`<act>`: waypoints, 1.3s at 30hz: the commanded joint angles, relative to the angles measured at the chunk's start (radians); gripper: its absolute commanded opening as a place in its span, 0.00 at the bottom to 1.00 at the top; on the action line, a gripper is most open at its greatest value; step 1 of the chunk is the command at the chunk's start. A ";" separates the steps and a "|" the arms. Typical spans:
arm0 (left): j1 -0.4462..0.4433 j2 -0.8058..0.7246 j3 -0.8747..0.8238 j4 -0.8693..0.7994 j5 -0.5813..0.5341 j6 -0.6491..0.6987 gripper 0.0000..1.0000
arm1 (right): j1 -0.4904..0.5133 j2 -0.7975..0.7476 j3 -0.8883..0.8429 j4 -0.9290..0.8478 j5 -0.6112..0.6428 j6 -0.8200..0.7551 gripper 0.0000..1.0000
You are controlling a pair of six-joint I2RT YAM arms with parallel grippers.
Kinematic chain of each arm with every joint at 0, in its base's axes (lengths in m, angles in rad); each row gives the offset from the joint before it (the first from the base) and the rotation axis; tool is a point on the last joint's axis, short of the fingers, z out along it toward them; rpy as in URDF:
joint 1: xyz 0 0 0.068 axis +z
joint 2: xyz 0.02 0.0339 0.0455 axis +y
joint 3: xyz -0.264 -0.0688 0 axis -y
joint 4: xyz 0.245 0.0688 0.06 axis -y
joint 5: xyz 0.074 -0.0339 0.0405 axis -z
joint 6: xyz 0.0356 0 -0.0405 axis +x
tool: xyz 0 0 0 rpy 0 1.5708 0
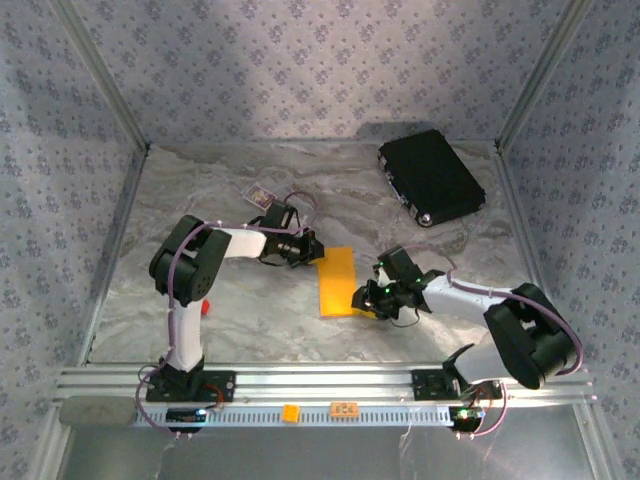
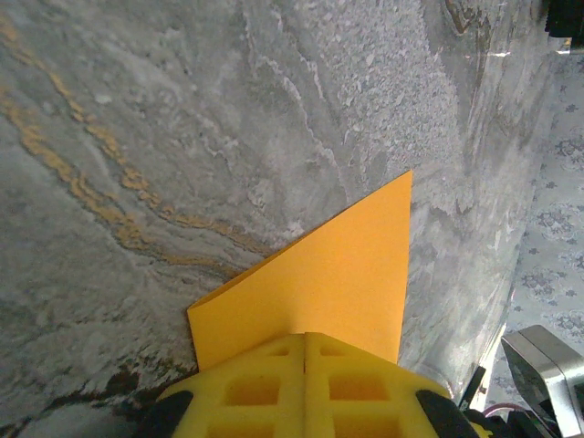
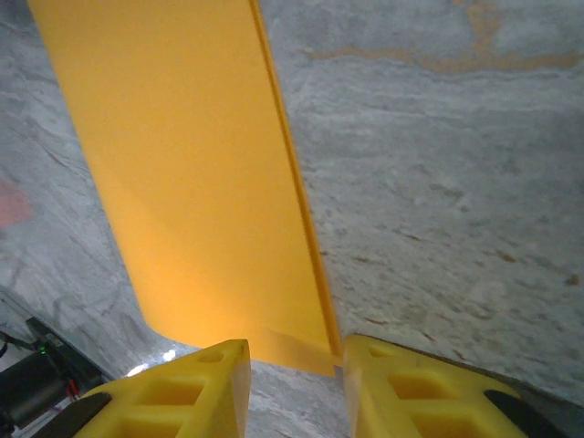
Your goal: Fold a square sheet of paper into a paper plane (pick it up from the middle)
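Observation:
The square sheet of paper (image 1: 337, 282) lies folded in half as a tall orange-yellow rectangle in the middle of the marble table (image 1: 200, 280). My left gripper (image 1: 312, 250) is at its top left corner. In the left wrist view its yellow fingers (image 2: 305, 336) are shut tight together and sit on top of the paper (image 2: 338, 274), with no paper visible in the seam. My right gripper (image 1: 362, 297) is at the paper's lower right corner. It is open (image 3: 294, 351), and the doubled edge of the paper (image 3: 192, 182) runs just inside its right finger (image 3: 411, 383).
A black case (image 1: 431, 178) lies at the back right. A small card (image 1: 259, 195) sits behind the left arm, and a small red block (image 1: 206, 306) beside its base. Aluminium frame posts and patterned walls close in the table on three sides.

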 commanded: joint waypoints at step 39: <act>-0.017 -0.117 0.060 -0.099 0.001 0.010 0.40 | -0.151 0.219 0.018 0.382 -0.229 -0.096 0.11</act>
